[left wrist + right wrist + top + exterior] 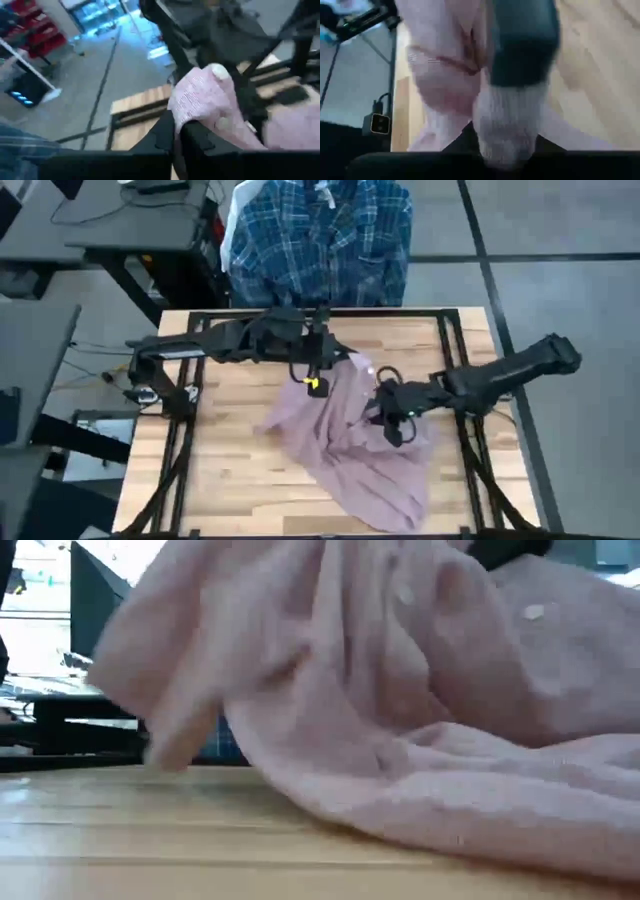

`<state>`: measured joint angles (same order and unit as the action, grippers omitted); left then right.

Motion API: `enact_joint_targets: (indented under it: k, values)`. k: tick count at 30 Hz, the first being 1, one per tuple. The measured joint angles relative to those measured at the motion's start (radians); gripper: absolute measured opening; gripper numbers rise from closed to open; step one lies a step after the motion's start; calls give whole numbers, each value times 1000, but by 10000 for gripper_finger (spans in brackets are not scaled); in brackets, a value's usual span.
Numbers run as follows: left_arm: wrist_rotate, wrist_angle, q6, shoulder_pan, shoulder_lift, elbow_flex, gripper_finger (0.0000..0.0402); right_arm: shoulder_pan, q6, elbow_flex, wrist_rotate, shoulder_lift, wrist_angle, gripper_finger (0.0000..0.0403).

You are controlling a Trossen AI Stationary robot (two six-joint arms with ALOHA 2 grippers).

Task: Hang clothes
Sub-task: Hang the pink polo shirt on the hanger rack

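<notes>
The dusty pink shirt (350, 455) lies crumpled on the wooden table (230, 470), and its upper part is raised between my two grippers. In the low view the pink shirt (420, 710) fills most of the picture. My left gripper (316, 380) is shut on the shirt's far edge, above the table's middle. My right gripper (392, 420) is shut on the shirt further right. The blue-and-white plaid shirt (320, 240) hangs beyond the table's far edge, and a strip of the white shirt (236, 225) shows at its left. My left gripper pinches a bunched fold of the pink shirt (200, 102) between its two fingers (165, 135), coming nearly level from the table's left. The cloth bulges past the fingertips and hangs down to the table. My right gripper pinches a gathered wad of the pink shirt (505, 120) between its fingers, slanting down from the table's right. How many layers it has cannot be told. The cloth beyond the wad runs up toward the left gripper; the rest lies on the table.
Black frame rails (455, 370) run along the table's sides and far edge. Bare wood lies at the near left (220, 480). A grey desk (130, 230) stands beyond the table's far left corner.
</notes>
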<state>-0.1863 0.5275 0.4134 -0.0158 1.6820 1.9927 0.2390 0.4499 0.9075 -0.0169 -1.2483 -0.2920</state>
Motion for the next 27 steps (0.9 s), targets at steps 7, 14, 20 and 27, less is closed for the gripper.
enact_joint_targets:
  k: [7,14,20,27]
  values:
    - [-11,29,-111,-88,0,84,0,-65,-83,3,-152,-95,142,21]
    - [-22,312,-280,-269,30,97,0,-156,-120,-3,-16,-95,142,21]
    - [-19,477,-450,-325,120,95,4,-177,-154,-3,14,-94,154,21]
    - [40,618,-527,-315,199,93,63,-161,-160,-3,17,-94,147,21]
